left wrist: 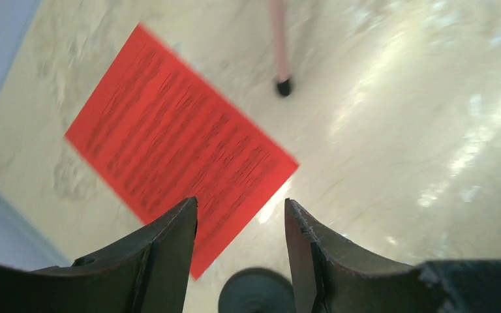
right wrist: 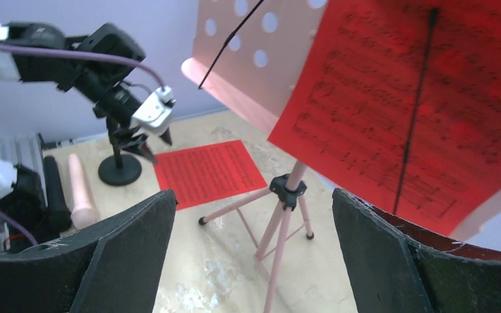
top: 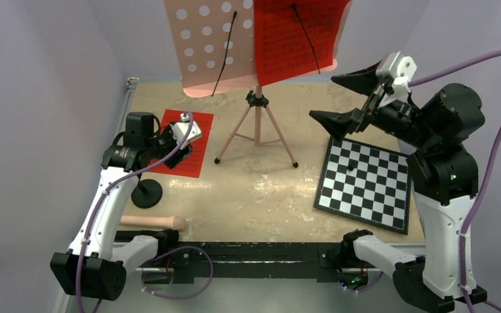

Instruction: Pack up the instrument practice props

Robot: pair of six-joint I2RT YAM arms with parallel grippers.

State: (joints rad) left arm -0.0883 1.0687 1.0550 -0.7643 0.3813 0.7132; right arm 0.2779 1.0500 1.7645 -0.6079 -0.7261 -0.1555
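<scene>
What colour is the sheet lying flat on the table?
Red sheet, clearest in the left wrist view.

We find the widest bare stretch of table (top: 261, 195) in the near middle, between the black round base (top: 147, 193) at left and the checkerboard (top: 365, 182) at right. Farther back, the music stand (top: 258, 124) splays three legs across the centre, with its perforated panel (top: 209, 45) and clipped red page (top: 293, 39) overhanging them. The left pincer (top: 179, 151), jaws apart, hangs over a flat red sheet (top: 202, 147), near the left wall (top: 39, 98). The right pincer (top: 323, 98), jaws wide, sits just beside the clipped page's right edge. The pink rod (top: 153, 222) lies along the near edge.
</scene>
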